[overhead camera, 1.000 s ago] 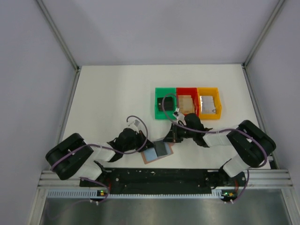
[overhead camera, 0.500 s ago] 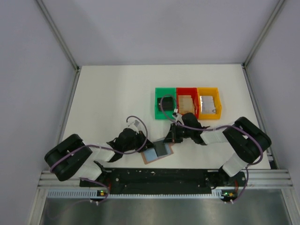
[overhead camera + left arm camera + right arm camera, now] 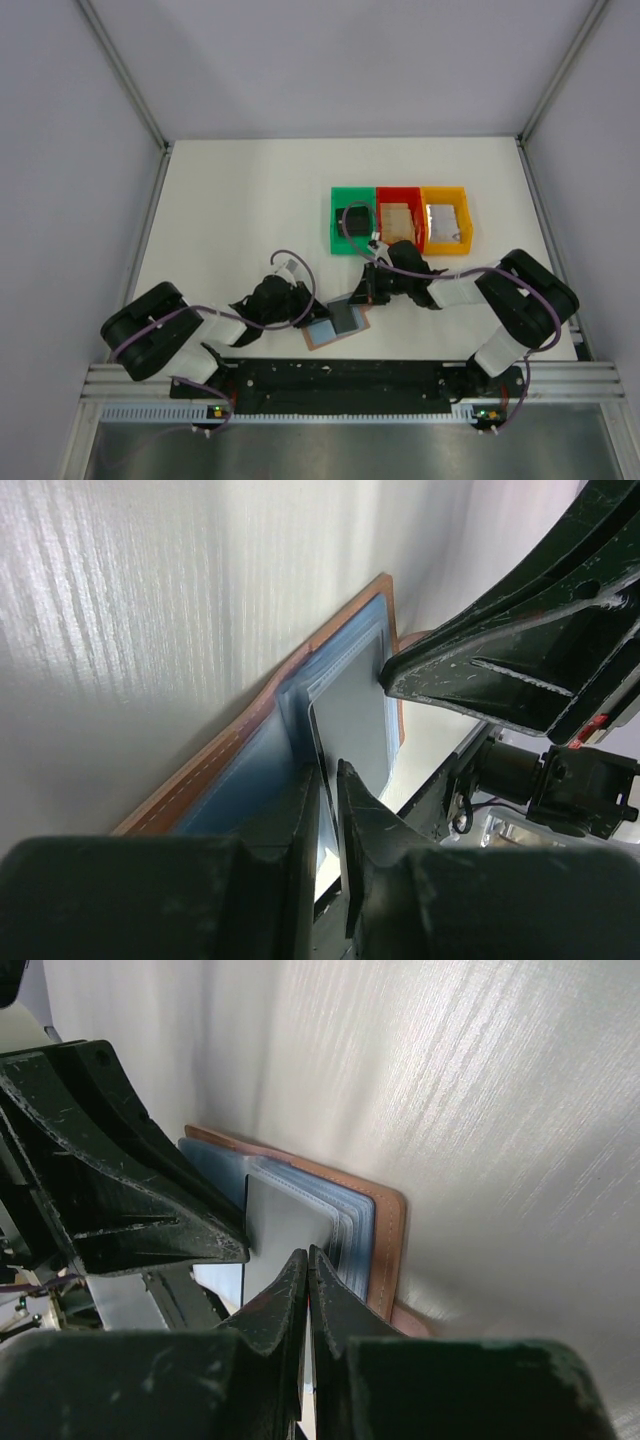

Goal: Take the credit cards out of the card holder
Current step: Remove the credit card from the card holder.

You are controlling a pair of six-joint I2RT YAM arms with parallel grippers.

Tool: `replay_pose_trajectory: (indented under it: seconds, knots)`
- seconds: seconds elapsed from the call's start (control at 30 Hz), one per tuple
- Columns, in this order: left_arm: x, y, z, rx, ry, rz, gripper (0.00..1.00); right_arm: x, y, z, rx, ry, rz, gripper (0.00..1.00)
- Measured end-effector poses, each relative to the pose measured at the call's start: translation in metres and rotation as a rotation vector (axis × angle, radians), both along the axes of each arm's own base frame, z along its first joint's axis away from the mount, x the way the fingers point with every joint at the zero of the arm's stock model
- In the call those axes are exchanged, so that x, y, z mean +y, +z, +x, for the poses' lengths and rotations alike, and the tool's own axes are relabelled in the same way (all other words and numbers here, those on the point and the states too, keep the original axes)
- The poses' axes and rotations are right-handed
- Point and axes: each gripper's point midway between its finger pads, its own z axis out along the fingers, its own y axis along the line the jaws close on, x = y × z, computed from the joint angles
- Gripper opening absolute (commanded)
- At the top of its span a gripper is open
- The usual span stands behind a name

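Note:
The card holder (image 3: pixel 320 334) lies open near the table's front edge, blue-grey inner face up, with its brown leather rim (image 3: pixel 215 755) showing. A dark grey credit card (image 3: pixel 347 318) sticks partly out of its pockets (image 3: pixel 350 1222). My left gripper (image 3: pixel 308 312) is low at the holder's left side. Its jaws (image 3: pixel 330 775) stand a narrow gap apart, with the card's (image 3: pixel 350 715) edge running into that gap. From the right, my right gripper (image 3: pixel 368 297) reaches in, shut (image 3: pixel 305 1255), tips together at the card's (image 3: pixel 285 1225) near edge.
Three bins stand in a row behind the holder: green (image 3: pixel 336 220) with a dark item inside, red (image 3: pixel 398 190) with a tan one, yellow (image 3: pixel 446 190) with a silvery one. The arms' base rail (image 3: pixel 340 372) runs just in front of the holder. Both grippers nearly meet over it.
My left gripper's jaws have parted slightly from shut. My right arm shifted a little toward the holder, its jaws staying shut. The holder has not moved.

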Motion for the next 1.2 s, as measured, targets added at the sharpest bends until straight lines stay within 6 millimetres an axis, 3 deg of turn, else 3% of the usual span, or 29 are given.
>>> replay_pose_trajectory:
  seconds: [0.2, 0.87, 1.2]
  knots:
    - [0.001, -0.001, -0.003, 0.014, 0.007, -0.018, 0.00, -0.001, -0.001, 0.000, 0.001, -0.003, -0.004, 0.00]
    - [0.013, 0.005, -0.009, -0.012, 0.033, -0.031, 0.00, -0.003, -0.002, 0.008, 0.001, -0.031, -0.054, 0.00]
    - [0.010, 0.000, -0.006, -0.002, 0.023, 0.004, 0.00, -0.004, 0.010, 0.000, -0.056, 0.002, -0.026, 0.00]
